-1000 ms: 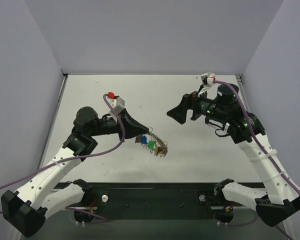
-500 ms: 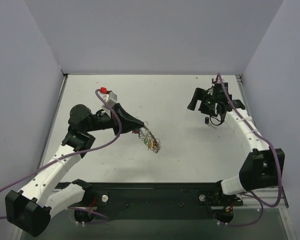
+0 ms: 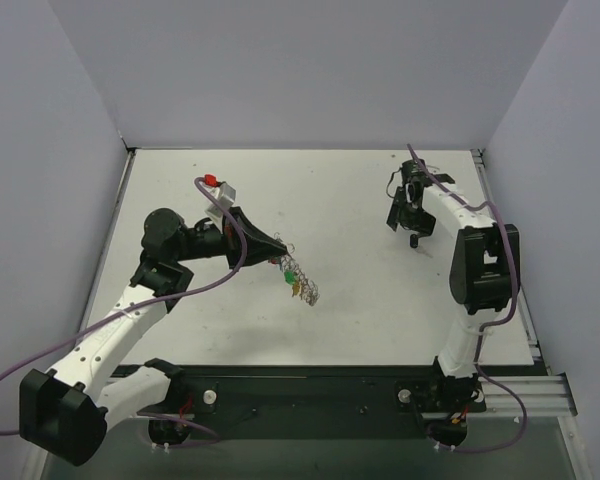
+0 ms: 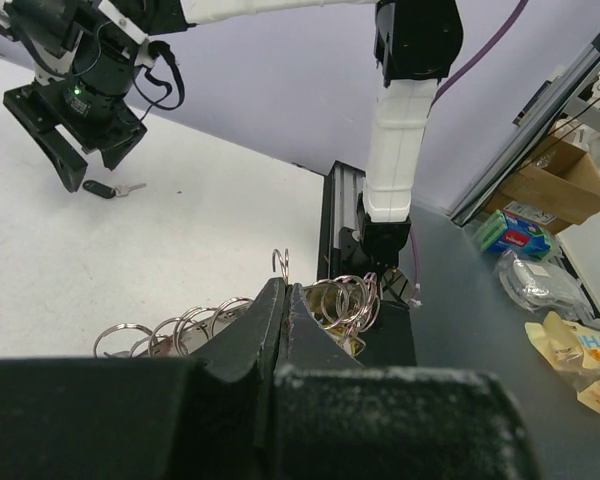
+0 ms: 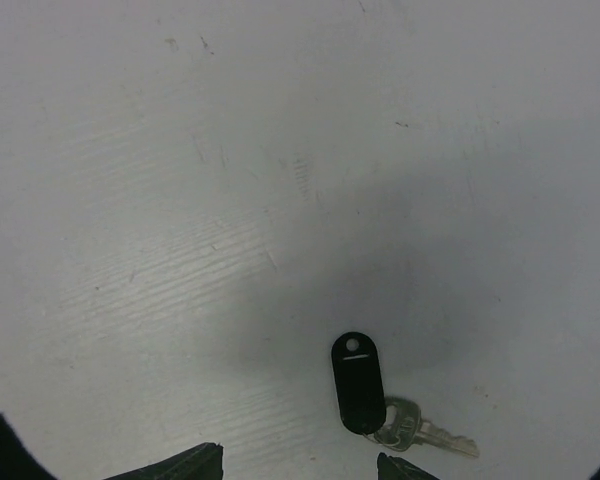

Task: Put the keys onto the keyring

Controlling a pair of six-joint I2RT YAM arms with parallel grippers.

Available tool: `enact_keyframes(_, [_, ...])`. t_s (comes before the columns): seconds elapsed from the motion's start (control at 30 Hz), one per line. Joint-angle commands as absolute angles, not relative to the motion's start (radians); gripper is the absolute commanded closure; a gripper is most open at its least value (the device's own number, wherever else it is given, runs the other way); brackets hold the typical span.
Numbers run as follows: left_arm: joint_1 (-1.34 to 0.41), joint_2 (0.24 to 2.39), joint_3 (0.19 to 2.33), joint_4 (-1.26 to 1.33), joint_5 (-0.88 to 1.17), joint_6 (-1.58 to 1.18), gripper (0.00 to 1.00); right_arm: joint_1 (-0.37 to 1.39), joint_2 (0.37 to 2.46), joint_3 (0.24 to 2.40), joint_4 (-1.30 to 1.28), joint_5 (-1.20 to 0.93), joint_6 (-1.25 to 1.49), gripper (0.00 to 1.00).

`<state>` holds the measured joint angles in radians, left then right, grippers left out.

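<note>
My left gripper (image 3: 278, 252) is shut on the keyring (image 3: 302, 283), a silvery bunch of wire loops hanging well above the table. Small keys hang on it, one with a green head (image 3: 290, 277). In the left wrist view the shut jaws (image 4: 285, 290) pinch the loops (image 4: 345, 300). My right gripper (image 3: 405, 222) is open and empty, hovering over a silver key (image 5: 420, 430) with a black oval tag (image 5: 358, 383) lying on the table. The tag also shows in the top view (image 3: 415, 241) and in the left wrist view (image 4: 98, 188). The right fingertips (image 5: 180, 465) straddle the tag from above.
The white table (image 3: 360, 300) is walled by grey panels at the back and sides. The black rail (image 3: 310, 385) runs along the near edge. In the left wrist view, boxes and packets (image 4: 540, 250) lie off the table.
My right arm has swung to the far right and dropped over the black-tagged key. My left gripper has shifted slightly up and left with the keyring.
</note>
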<state>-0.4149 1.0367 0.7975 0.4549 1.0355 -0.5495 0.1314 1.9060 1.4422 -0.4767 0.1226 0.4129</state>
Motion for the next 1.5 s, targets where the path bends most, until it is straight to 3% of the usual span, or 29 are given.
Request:
enact_keyframes(0.0, [-0.405, 1.031, 0.807, 0.565, 1.061, -0.578, 1.0, 0.124, 1.913, 1.488, -0.578, 0.222, 0.454, 0.4])
enact_keyframes(0.4, [-0.4, 1.026, 0.802, 0.58, 1.072, -0.592, 1.0, 0.052, 1.979, 1.447, -0.563, 0.127, 0.463, 0.44])
enact_keyframes(0.77, [-0.399, 1.015, 0.801, 0.565, 1.066, -0.592, 1.0, 0.023, 2.022, 1.427, -0.54, 0.037, 0.474, 0.66])
enact_keyframes(0.83, [-0.399, 1.017, 0.804, 0.563, 1.068, -0.591, 1.0, 0.021, 2.017, 1.421, -0.534, 0.035, 0.471, 0.73])
enact_keyframes(0.87, [-0.399, 1.017, 0.804, 0.563, 1.068, -0.591, 1.0, 0.02, 2.013, 1.414, -0.532, 0.037, 0.472, 0.82])
enact_keyframes(1.03, [-0.397, 1.017, 0.804, 0.56, 1.068, -0.591, 1.0, 0.018, 1.996, 1.397, -0.528, 0.043, 0.466, 1.0])
enact_keyframes(1.47, [-0.394, 0.968, 0.811, 0.494, 1.066, -0.549, 1.0, 0.075, 1.78, 1.35, -0.532, -0.093, 0.394, 1.0])
